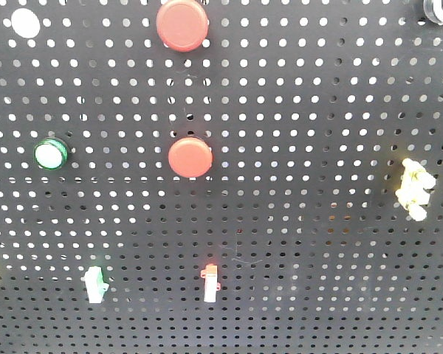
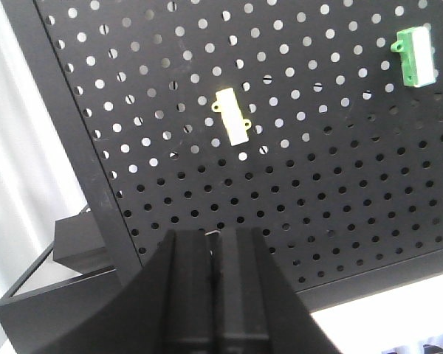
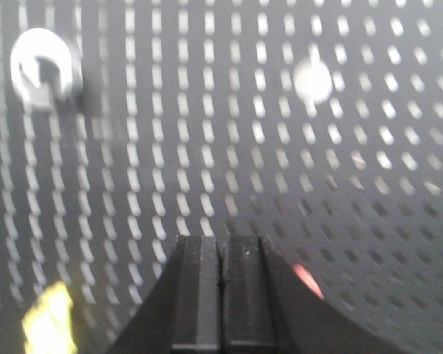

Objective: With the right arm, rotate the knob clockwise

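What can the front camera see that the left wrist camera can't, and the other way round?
Only the front view shows the upper red button, the lower red button, the green-ringed button and a yellow part. Only the left wrist view shows the left gripper, shut, and a black box beside the board's frame. Both show the black pegboard.

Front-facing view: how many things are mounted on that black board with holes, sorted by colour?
Red round buttons: 2
Green-ringed round button: 1
Small green piece: 1
Small red-topped piece: 1
Yellow piece: 1
White disc: 1
Total: 7, not counting two items cut off at the edges.
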Motion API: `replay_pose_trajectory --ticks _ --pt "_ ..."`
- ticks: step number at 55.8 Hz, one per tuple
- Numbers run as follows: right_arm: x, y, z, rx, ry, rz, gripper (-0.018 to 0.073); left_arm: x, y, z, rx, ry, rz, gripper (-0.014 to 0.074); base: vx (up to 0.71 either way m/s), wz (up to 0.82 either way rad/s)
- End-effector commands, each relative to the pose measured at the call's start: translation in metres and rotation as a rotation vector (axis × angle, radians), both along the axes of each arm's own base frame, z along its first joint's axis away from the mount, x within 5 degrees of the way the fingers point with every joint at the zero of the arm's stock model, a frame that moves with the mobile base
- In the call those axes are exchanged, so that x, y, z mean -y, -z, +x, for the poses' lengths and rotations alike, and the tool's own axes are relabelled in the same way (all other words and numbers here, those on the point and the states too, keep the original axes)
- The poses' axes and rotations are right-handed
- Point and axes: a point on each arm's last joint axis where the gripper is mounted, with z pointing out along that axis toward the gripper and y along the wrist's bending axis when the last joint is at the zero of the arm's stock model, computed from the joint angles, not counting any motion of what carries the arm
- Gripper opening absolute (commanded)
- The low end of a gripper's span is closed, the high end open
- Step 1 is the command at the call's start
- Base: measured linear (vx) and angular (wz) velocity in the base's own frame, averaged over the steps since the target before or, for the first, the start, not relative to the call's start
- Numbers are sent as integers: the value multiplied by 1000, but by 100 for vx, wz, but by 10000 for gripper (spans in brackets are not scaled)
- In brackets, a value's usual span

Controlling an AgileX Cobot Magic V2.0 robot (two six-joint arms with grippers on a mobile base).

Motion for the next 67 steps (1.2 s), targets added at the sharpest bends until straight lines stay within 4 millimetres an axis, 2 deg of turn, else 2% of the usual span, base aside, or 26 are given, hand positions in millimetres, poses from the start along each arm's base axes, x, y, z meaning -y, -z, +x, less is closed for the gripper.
replay_pose_trajectory --ticks 1,9,19,27,34,44,59,67 --pt "-1 -21 -4 148 -24 64 -7 1 3 -1 60 13 -14 -6 0 0" --pt "-1 -22 -5 165 -43 111 -7 1 3 -1 60 13 -14 -6 0 0" --pt "-1 -25 -4 130 -27 41 -7 1 3 -1 60 13 -14 -6 0 0" --pt "-4 -45 -2 23 -13 -120 -7 1 3 -1 60 13 -14 -6 0 0" --pt "-10 -65 9 -89 -70 -257 -7 1 3 -1 60 13 -14 -6 0 0" --pt "-21 -83 25 -70 -189 -303 -7 1 3 -1 60 13 -14 -6 0 0" --pt "-30 -81 51 -62 -282 -348 -7 1 3 -1 60 13 -14 -6 0 0" --pt "-38 -78 56 -48 -318 -461 -7 1 3 -1 60 13 -14 -6 0 0"
